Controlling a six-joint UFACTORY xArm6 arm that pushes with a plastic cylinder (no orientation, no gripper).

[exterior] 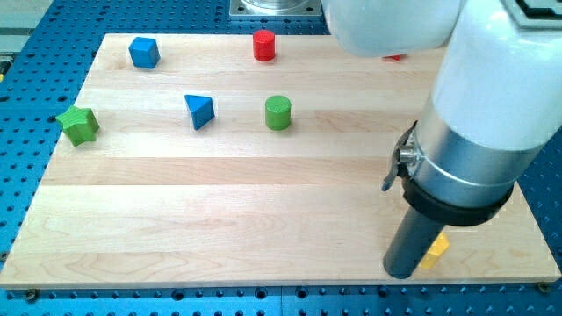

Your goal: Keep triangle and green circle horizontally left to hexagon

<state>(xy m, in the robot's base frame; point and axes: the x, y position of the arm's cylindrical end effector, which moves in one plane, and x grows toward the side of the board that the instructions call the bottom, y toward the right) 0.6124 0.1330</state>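
A blue triangle [199,111] lies on the wooden board [219,202] in the upper left part. A green circle [278,113] stands just to its right, level with it. A yellow block [435,252] sits near the board's bottom right; the rod hides most of it, so its shape cannot be made out. My tip [402,272] rests on the board touching or just left of the yellow block, far to the right of and below the triangle and circle.
A blue cube [143,52] sits at the top left, a red cylinder [264,45] at the top middle, and a green star [78,125] at the left edge. A sliver of a red block [394,58] shows under the arm's white body [492,79].
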